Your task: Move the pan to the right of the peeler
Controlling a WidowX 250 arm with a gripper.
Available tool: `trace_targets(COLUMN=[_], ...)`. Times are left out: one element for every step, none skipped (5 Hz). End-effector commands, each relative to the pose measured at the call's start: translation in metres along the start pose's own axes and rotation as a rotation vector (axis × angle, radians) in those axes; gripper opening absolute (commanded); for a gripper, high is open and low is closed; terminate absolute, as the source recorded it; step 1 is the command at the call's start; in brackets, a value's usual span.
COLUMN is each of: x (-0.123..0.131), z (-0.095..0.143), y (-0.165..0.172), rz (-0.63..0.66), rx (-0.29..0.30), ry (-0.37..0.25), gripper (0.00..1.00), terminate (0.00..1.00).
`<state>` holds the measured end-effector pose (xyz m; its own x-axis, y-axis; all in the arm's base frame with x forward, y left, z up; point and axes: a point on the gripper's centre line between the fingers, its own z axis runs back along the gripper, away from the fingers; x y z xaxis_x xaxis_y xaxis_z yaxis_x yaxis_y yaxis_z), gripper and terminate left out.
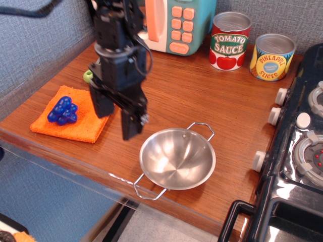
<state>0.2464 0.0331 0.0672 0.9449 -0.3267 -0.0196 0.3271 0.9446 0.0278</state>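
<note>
A shiny round stainless-steel pan (177, 158) with two thin wire loop handles sits empty near the front edge of a brown wooden desk (202, 96), one handle pointing toward the front edge and the other toward the back right. Just left of the pan, a black robot gripper (116, 119) hangs over the desk with its two fingers pointing down and spread apart, holding nothing; the finger (132, 123) nearer the pan ends close beside the pan's left rim without touching it. Farther left, a folded orange cloth (81, 118) lies flat with a cluster of blue toy grapes (62, 110) resting on it. Behind the cloth, only the tip of the small peeler's lime-green handle (88, 76) shows at the arm's left edge; the rest is hidden, and it lies well apart from the pan, toward the back left. Along the back stand a teal and peach toy microwave (174, 22), a red tomato sauce can (229, 41) and a yellow pineapple slices can (272, 57). A black toy stove (298, 166) fills the right side.
</note>
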Motion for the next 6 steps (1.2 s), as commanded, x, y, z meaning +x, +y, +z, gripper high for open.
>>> trace_targets(x=[0.006, 0.013, 0.017, 0.021, 0.021, 0.021], z=[-0.010, -0.024, -0.035, -0.045, -0.050, -0.049], y=[-0.028, -0.039, -0.042, -0.039, -0.036, -0.033], rz=[-0.035, -0.021, 0.014, 0.080, 0.137, 0.135], rx=[0.009, 0.001, -0.003, 0.001, -0.003, 0.002], ry=[-0.033, -0.034, -0.022, 0.007, -0.006, 0.001], gripper=[1.00, 1.00, 1.00, 1.00, 0.00, 0.00], terminate=[0.00, 0.00, 0.00, 0.00, 0.00, 0.00])
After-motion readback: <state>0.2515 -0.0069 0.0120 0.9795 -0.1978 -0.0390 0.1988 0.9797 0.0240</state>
